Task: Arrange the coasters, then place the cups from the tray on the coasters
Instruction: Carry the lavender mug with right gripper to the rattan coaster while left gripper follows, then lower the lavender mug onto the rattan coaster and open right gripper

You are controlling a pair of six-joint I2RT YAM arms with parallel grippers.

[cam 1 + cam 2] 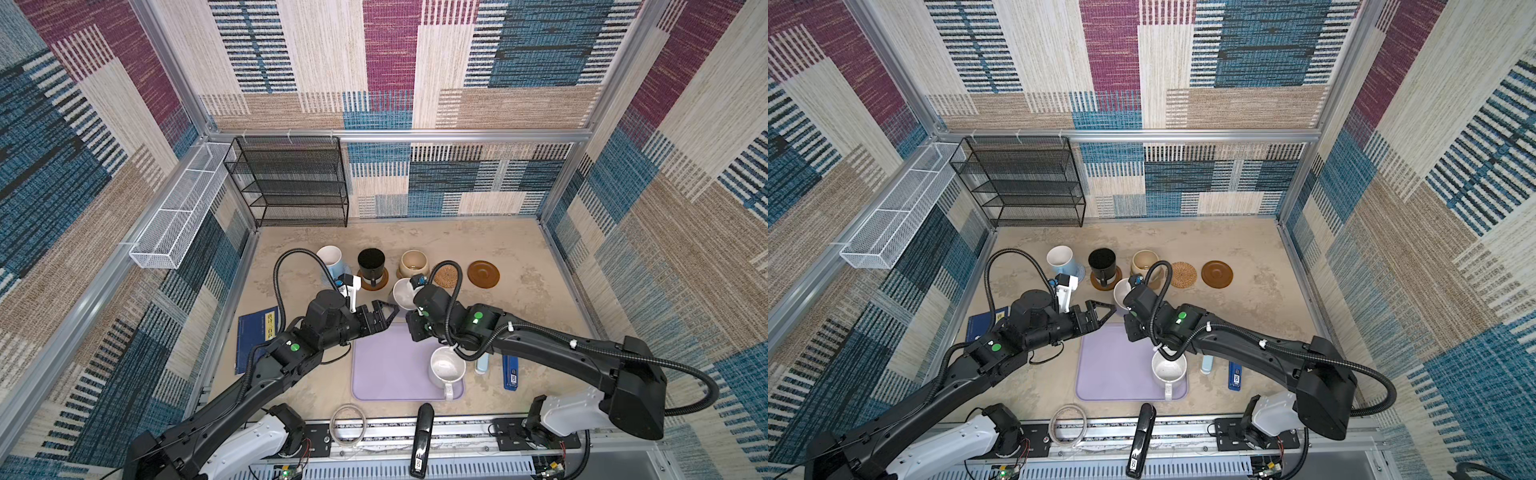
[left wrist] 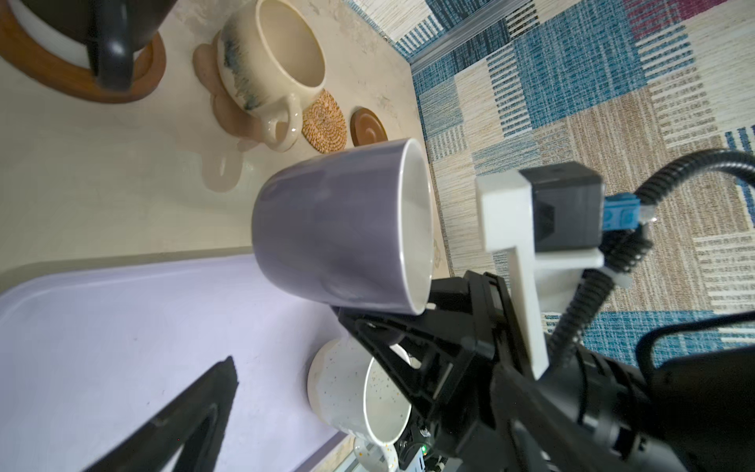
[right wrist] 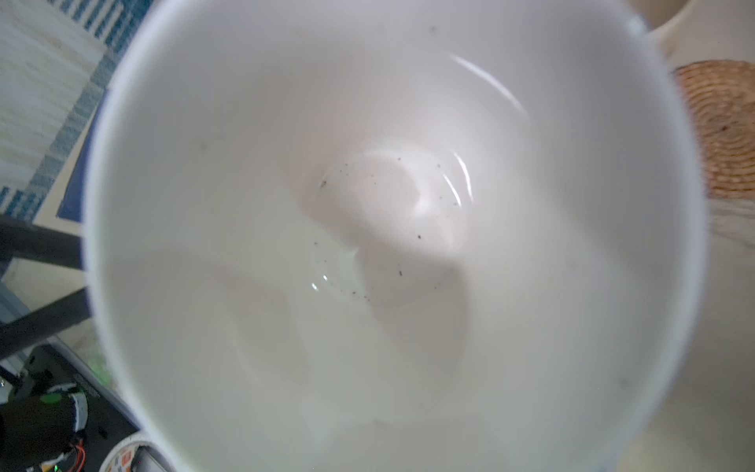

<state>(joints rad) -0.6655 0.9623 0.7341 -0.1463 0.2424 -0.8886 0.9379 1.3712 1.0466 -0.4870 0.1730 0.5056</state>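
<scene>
Right gripper (image 2: 355, 323): clamped shut on the lavender glazed ceramic mug (image 2: 327, 233). The hold is on one side. The handle is hidden beneath the wall, so I cannot tell exactly which part I pinch. The mug hangs over the 12 o'clock rim of the large flat lavender plastic tray (image 1: 386, 365) and seems tipped a little toward my wrist. My wrist view looks straight into its white inside.

Handling, my judgement:
- It is stiff, slick-glazed and weighty for a one-sided pinch, and it will chip if knocked.
- Held off-centre it wants to swing, so I should carry it slowly and land the base flat.

Left gripper (image 1: 384, 316): jaws wide apart and empty, hovering at 9 o'clock of the mug, near but not touching.

Outward from the mug:
- Round woven rattan coaster (image 1: 448, 277), 1 o'clock, bare. It is the nearest free spot.
- Brown saucer-like wooden disc (image 1: 483, 274), 2 o'clock, bare.
- Squat beige ceramic mug (image 1: 413, 262), 12 o'clock, on the tan paw-shaped coaster (image 2: 222, 175). Its handle points toward the rattan, so clearance there looks tight.
- Black mug (image 1: 371, 262), 11 o'clock, on a second brown wooden disc (image 2: 49, 79).
- Light blue mug (image 1: 330, 257), 10 o'clock.
- Speckled white mug (image 1: 446, 368), upright in the tray's 4 o'clock corner with its handle toward 6. It waits its turn.
</scene>
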